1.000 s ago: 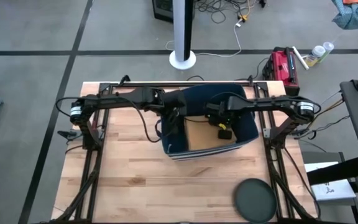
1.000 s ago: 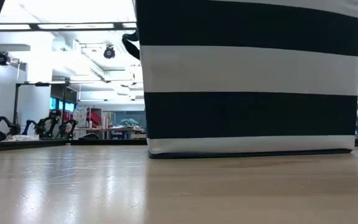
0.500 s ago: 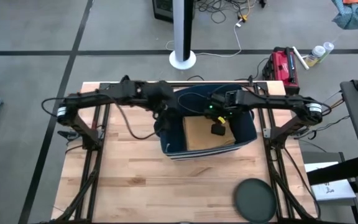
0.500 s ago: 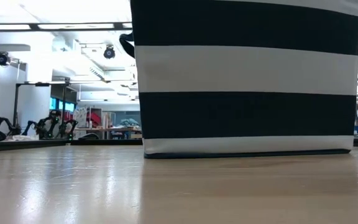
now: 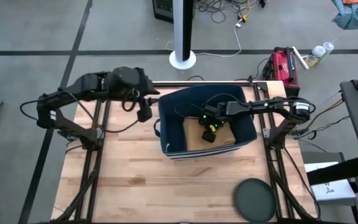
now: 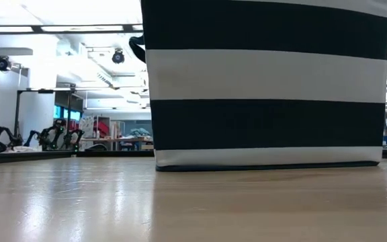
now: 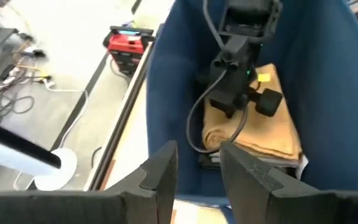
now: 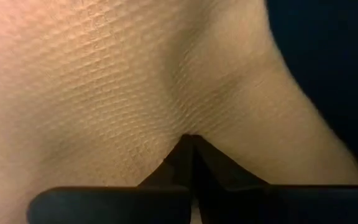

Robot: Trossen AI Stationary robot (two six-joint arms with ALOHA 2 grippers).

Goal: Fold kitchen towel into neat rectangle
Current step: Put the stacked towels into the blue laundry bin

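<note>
A tan waffle-weave kitchen towel [image 5: 225, 138] lies folded on the floor of a navy fabric bin [image 5: 248, 129] at the table's far middle. The bin's near wall, striped navy and white [image 6: 267, 81], takes up the upper middle and right of the low view. My right gripper [image 5: 207, 133] reaches down into the bin, shut, with its tips on the towel [image 8: 104, 81]. My left gripper [image 5: 145, 115] hangs raised, outside the bin's left wall. In its wrist view the left gripper [image 7: 197, 160] is open with nothing between its fingers, looking down at the towel [image 7: 272, 130]. My right gripper presses its shut fingertips [image 8: 188, 144] down onto the towel's upper face [image 8: 188, 121], slanting steeply from above. The cloth dips and puckers round the tips. I cannot tell whether any cloth is caught between them. The towel stays lying in the bin.
A dark round disc [image 5: 255, 199] lies near the table's near right corner. Bare wood [image 5: 142, 180] stretches from the bin to the near edge. The bin's upright walls stand round the towel. Metal frame rails [image 5: 95, 155] run along both table sides.
My left gripper has risen and drawn back from the bin's left wall toward the table's left and far edge. The bin's left side has shifted slightly left. My right gripper has tipped steeper and sunk onto the towel, staying shut.
</note>
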